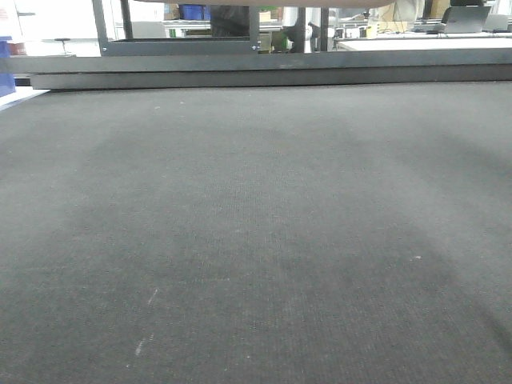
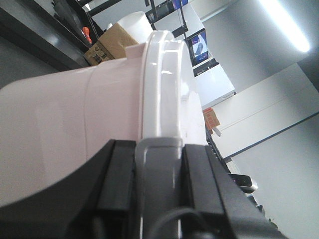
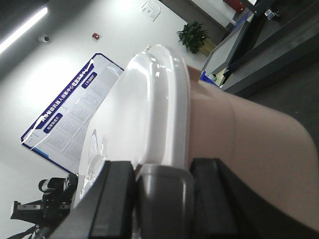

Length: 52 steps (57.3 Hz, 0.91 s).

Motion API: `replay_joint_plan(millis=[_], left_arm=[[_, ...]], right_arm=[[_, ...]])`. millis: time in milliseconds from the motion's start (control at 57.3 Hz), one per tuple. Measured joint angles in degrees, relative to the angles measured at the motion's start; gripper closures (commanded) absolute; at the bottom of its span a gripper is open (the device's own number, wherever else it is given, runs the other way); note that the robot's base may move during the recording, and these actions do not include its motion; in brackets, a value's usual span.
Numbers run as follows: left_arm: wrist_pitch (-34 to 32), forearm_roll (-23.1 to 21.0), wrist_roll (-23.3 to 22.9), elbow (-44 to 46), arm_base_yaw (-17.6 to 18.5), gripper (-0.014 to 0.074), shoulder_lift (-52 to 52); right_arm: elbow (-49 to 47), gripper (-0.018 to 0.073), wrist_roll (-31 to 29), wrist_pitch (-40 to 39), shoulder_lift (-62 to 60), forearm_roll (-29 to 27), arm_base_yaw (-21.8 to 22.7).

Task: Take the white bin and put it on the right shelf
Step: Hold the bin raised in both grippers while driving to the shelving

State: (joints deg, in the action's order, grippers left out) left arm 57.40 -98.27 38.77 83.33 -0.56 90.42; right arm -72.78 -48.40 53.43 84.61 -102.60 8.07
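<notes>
**A:** Your left gripper (image 2: pixel 158 149) is pinching the white bin (image 2: pixel 65 114) at its lid (image 2: pixel 159 74) rim, fingers (image 2: pixel 117 174) straddling a grey clasp (image 2: pixel 159 164).
**B:** Right gripper (image 3: pixel 162 172) likewise, opposite end. Bin's pinkish body, glossy white lid, held between your arms.

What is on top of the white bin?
A white lid closes the white bin, and its rim shows in both wrist views. Whatever is inside is hidden under that lid and the opaque walls.
</notes>
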Motion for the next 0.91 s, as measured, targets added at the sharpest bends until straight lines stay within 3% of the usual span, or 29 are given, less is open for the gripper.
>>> replay_joint_plan(millis=[908], left_arm=[[0.33,1.79,-0.41,0.00,0.87,0.0713,0.00]], right_arm=[[0.00,0.0500,0.31,-9.44,-0.17,-0.44,-1.31]])
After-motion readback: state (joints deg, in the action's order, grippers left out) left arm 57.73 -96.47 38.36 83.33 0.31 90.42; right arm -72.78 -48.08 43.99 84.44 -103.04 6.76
